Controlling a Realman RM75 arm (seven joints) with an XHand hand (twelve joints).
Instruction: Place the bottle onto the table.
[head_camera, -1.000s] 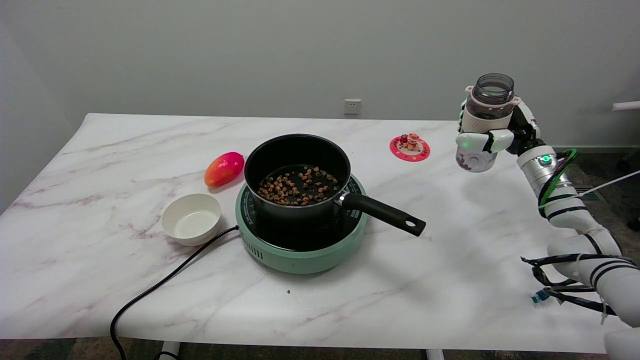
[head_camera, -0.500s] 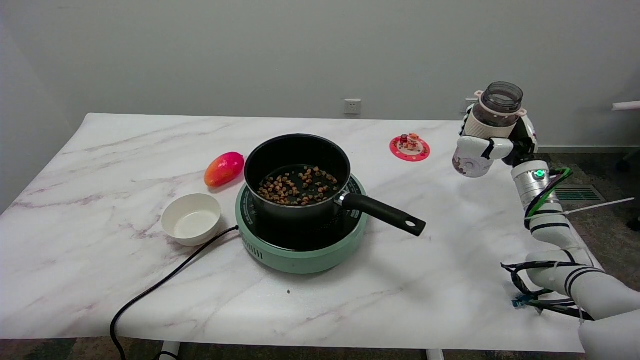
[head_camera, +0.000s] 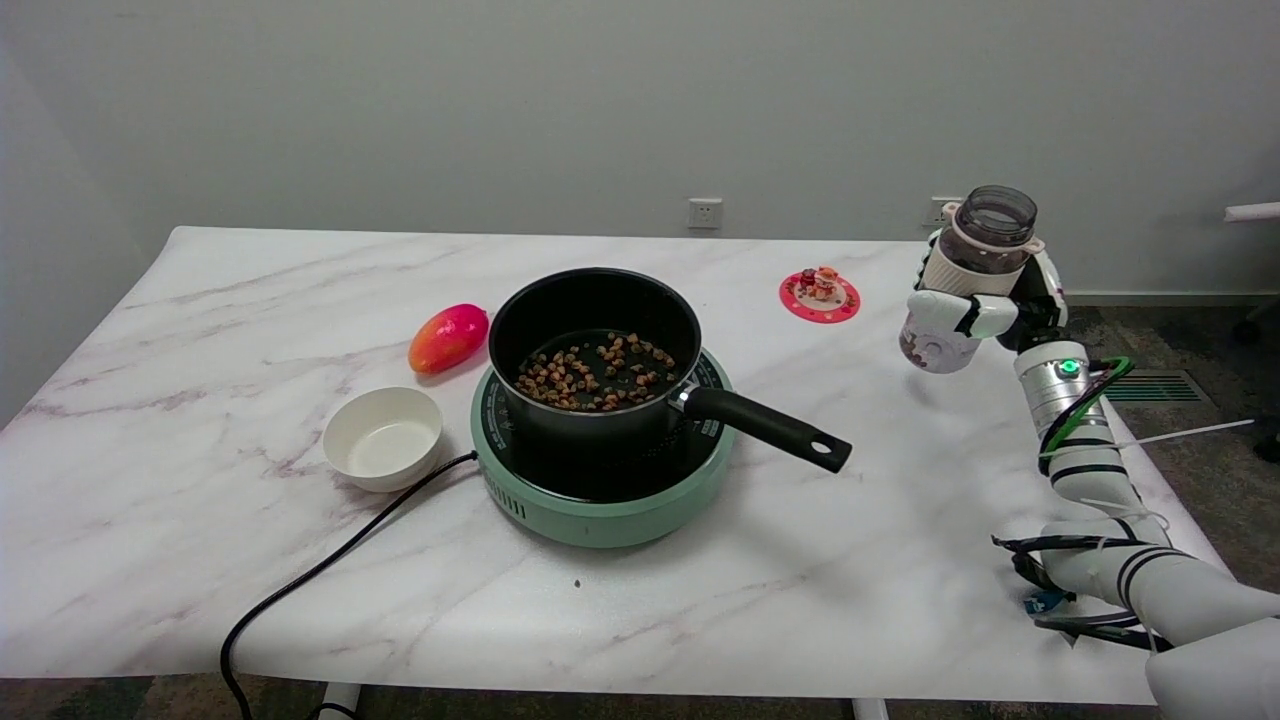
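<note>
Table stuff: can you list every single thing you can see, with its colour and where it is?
table: one, white marble, fills the view
pot: one, black, long handle, on the cooker, brown bits inside
cooker: one, mint green, table centre
power cord: one, black, runs from the cooker off the near edge
bowl: one, white, left of the cooker
mango: one, red and orange, behind the bowl
coaster: one, pink, small figures on it, far right side
wall sockets: two, white, on the grey wall
bottle: one, clear with smoky top, held above the table's right side
robot hand: one, right, white and black, grips the bottle
</note>
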